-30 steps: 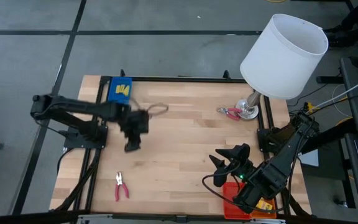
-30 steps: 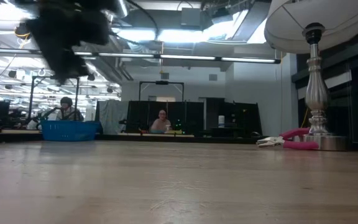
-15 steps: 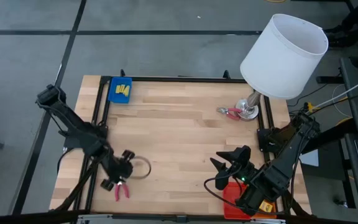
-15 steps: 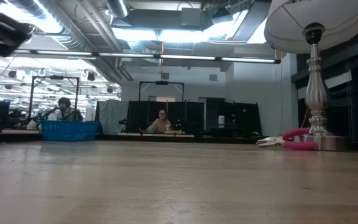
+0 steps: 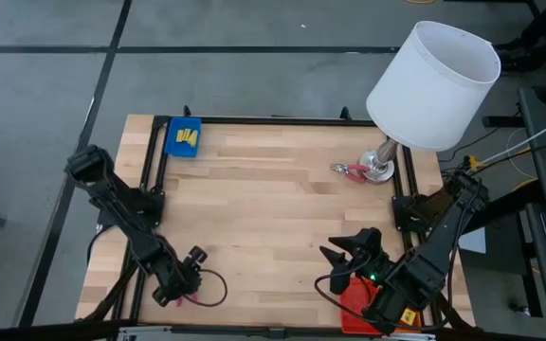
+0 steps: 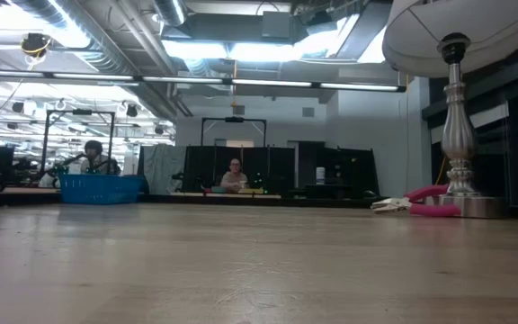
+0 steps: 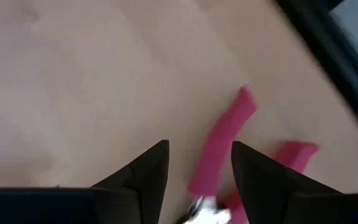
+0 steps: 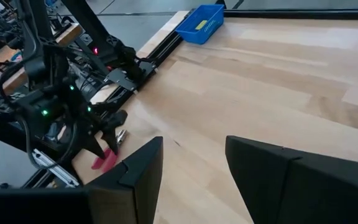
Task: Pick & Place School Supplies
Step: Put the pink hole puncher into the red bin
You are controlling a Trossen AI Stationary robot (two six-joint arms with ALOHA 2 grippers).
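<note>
While the high view hides most of the pliers (image 5: 190,299) under the left gripper (image 5: 184,284), the left wrist view puts them right up close: red handles (image 7: 219,149) on the wood, one running between the two dark fingers (image 7: 143,173), which stand spread and not yet closed on anything. The right wrist view catches that same left gripper (image 8: 104,138) from across the table (image 5: 282,208), tips down over a red handle at the near-left corner. Left arm is stretched low along the table's left edge, wrist bent down to the pliers. Right gripper (image 5: 349,254) hovers near the front right, fingers (image 8: 135,174) parted and empty, just beside the red tray (image 5: 356,301). Second pliers (image 5: 351,170) lie at the lamp (image 5: 432,85) base, far right; the low view shows them (image 6: 414,202) touching that base. Blue tray (image 5: 183,137) with yellow packets (image 5: 188,137) sits at the far-left corner. Low view shows neither gripper, only people (image 6: 234,175) seated in the room behind.
</note>
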